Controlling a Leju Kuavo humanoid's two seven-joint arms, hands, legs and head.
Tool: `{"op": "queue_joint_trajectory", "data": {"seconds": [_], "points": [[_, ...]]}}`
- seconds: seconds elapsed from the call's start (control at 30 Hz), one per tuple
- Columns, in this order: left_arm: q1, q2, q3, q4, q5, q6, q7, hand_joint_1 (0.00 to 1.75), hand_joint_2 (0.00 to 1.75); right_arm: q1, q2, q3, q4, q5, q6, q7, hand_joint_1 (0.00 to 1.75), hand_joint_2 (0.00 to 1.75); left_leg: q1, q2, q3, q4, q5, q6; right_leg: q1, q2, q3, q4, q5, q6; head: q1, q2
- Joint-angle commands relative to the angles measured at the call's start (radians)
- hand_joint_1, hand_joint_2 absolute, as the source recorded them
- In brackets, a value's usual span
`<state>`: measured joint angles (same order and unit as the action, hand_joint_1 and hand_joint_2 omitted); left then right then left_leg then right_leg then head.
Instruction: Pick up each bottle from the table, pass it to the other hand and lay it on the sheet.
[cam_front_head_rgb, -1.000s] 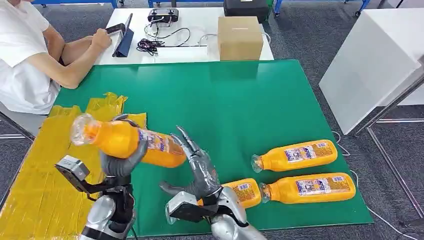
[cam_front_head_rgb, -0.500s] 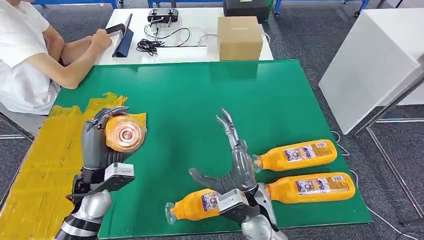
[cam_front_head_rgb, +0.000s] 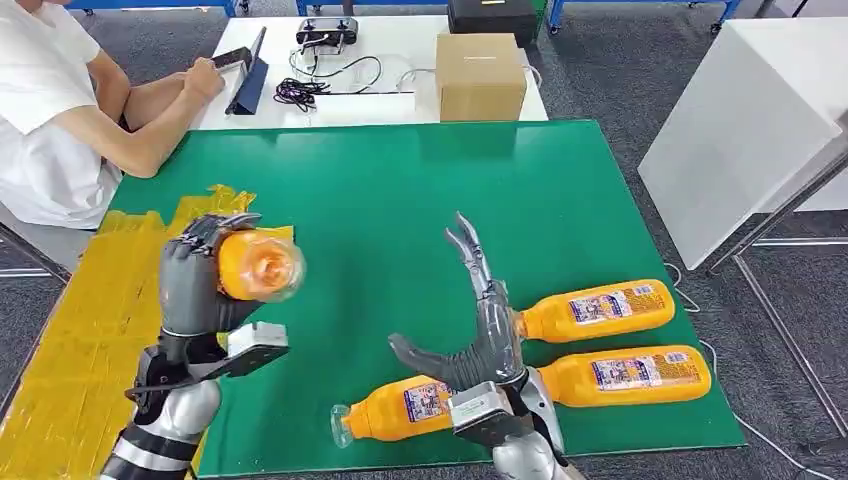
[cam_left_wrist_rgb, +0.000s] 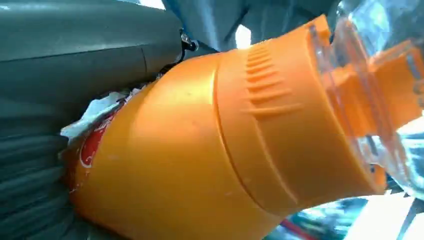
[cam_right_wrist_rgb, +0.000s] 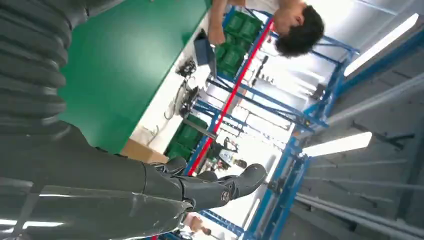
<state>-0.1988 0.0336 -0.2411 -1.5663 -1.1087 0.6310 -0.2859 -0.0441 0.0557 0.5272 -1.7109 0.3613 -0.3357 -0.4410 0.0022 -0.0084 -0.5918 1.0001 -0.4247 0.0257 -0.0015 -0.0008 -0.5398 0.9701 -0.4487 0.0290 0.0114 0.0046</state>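
My left hand (cam_front_head_rgb: 195, 285) grips an orange juice bottle (cam_front_head_rgb: 258, 266) above the edge between the green mat and the yellow sheet (cam_front_head_rgb: 75, 370); its clear end faces the camera. Close up, the same bottle (cam_left_wrist_rgb: 225, 145) lies against my left hand (cam_left_wrist_rgb: 60, 90). My right hand (cam_front_head_rgb: 478, 325) is raised over the mat's front, fingers spread and holding nothing; its fingers (cam_right_wrist_rgb: 210, 187) point up into the room. Three more orange bottles lie on the mat: one (cam_front_head_rgb: 392, 410) just in front of my right hand, two (cam_front_head_rgb: 595, 308) (cam_front_head_rgb: 625, 375) to its right.
The green mat (cam_front_head_rgb: 400, 190) covers the table. A person in a white shirt (cam_front_head_rgb: 50, 120) sits at the far left with arms on a white table (cam_front_head_rgb: 330, 100) holding a tablet, cables and a cardboard box (cam_front_head_rgb: 480, 75). A white stand (cam_front_head_rgb: 745, 130) is at the right.
My left hand swung the bottle from lying across in front of me to end-on over the sheet's edge. My right hand withdrew to the right, uncovering the nearest bottle.
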Motion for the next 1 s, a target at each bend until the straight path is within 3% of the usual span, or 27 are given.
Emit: {"op": "queue_joint_trajectory", "data": {"seconds": [0.03,0.27,0.57,0.7,0.73,0.77,1.0], "points": [[-0.189,0.148,-0.111,0.397,-0.454,-0.119,0.226,1.75,1.75,0.037,-0.036,-0.108,-0.077,0.005,0.029,-0.008,0.00,1.75,0.000,-0.004,0.004,-0.002,0.000,-0.001,0.000,-0.004,0.006,-0.002,-0.001,0.000,0.000,0.000],[-0.203,0.205,-0.137,0.582,-0.462,-0.205,0.288,1.75,1.75,0.068,-0.034,-0.128,-0.101,0.028,0.020,-0.013,0.00,1.75,0.001,0.002,0.006,-0.002,-0.001,-0.001,0.001,-0.001,0.006,-0.003,-0.001,0.000,0.000,0.000],[-0.272,0.207,-0.164,0.775,-0.462,-0.240,0.372,1.75,1.75,0.068,-0.035,-0.127,-0.107,0.038,0.010,-0.017,0.00,1.75,0.001,0.002,0.004,-0.001,-0.001,-0.001,0.001,0.000,0.005,-0.002,-0.001,0.000,0.000,0.000],[-0.303,0.170,-0.127,0.860,-0.445,-0.287,0.384,1.75,1.75,0.058,-0.029,-0.126,-0.100,0.046,0.008,-0.013,0.00,1.75,0.001,0.002,0.003,-0.001,-0.001,-0.001,0.001,0.000,0.004,-0.001,-0.001,0.000,0.000,0.000],[-0.305,0.165,-0.120,0.867,-0.437,-0.287,0.379,1.20,1.75,0.059,-0.029,-0.126,-0.100,0.047,0.008,-0.012,0.00,1.75,0.000,0.001,0.002,-0.001,0.000,-0.001,0.000,0.000,0.002,-0.001,-0.001,0.000,0.000,0.000],[-0.309,0.152,-0.105,0.885,-0.420,-0.285,0.373,0.00,1.75,0.059,-0.029,-0.127,-0.100,0.050,0.007,-0.010,0.00,1.75,0.000,0.001,0.001,-0.001,0.000,-0.001,0.000,0.000,0.002,-0.001,-0.001,0.000,0.000,0.000],[-0.300,0.104,-0.038,0.899,-0.377,-0.203,0.365,0.00,1.75,0.061,-0.029,-0.126,-0.094,0.063,0.000,0.001,0.00,1.75,0.001,0.001,0.005,-0.002,-0.001,-0.001,0.001,0.000,0.006,-0.002,-0.001,0.000,0.000,0.000]]}}
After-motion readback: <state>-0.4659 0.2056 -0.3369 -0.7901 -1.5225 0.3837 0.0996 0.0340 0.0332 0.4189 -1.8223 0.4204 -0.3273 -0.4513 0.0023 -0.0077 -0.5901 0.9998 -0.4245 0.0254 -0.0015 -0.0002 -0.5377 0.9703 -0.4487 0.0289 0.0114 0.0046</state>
